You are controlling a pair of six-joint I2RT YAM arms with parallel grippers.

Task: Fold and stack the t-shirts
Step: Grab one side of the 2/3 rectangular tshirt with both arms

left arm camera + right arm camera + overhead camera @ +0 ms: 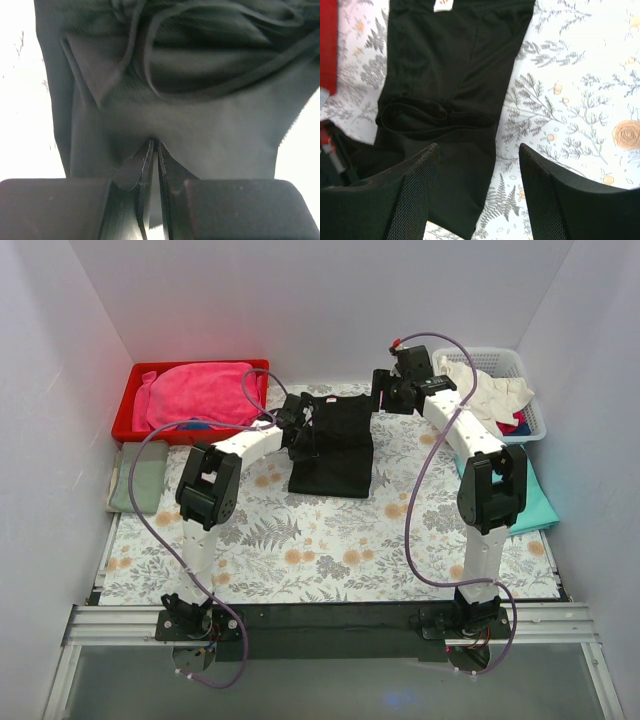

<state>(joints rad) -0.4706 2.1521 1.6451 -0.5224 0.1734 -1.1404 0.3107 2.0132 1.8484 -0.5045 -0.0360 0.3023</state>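
A black t-shirt (338,445) lies partly folded in the middle of the floral table. My left gripper (300,435) is at its left edge and is shut on a pinch of the black cloth (200,130), which fills the left wrist view. My right gripper (380,395) hovers open and empty above the shirt's far right corner. In the right wrist view the black shirt (450,75) lies below and left of the open fingers (415,190). A teal t-shirt (535,502) lies flat at the right, under the right arm.
A red bin (135,400) holds pink cloth (200,395) at the back left. A white basket (525,370) with cream and red garments stands at the back right. A grey-green folded cloth (140,478) lies at the left edge. White walls close in three sides.
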